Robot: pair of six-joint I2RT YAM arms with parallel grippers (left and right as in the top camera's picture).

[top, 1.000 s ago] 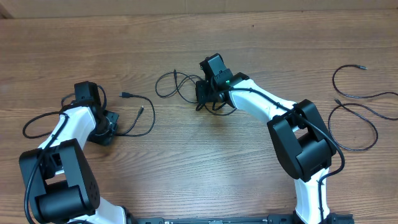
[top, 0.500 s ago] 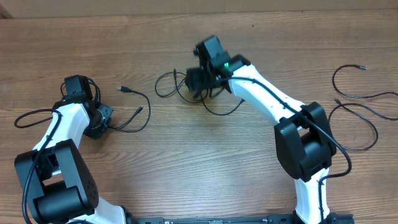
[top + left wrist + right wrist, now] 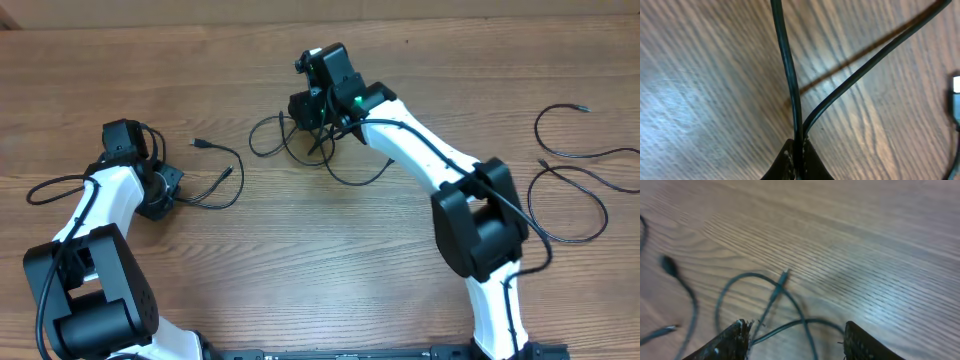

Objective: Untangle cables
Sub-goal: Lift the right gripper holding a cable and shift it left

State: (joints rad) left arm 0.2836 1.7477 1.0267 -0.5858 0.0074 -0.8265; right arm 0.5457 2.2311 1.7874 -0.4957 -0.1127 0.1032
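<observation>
The left pincer (image 3: pixel 799 156), its tips visible at the bottom edge of the wrist view, is pressed together on 2 black cable strands (image 3: pixel 790 75) over the surface (image 3: pixel 700 100). A plug (image 3: pixel 955 97) is cut by the right edge. The right pincer (image 3: pixel 796 337) stands spread over blurred cable loops (image 3: pixel 771 300), upper centre in the overhead view; I cannot tell whether it touches them. 2 loose cables (image 3: pixel 572 172) lie far right.

black cables (image 3: pixel 355 183) loop on the wooden table (image 3: pixel 300 270) beside the right arm (image 3: pixel 420 155), two more lying far right.
</observation>
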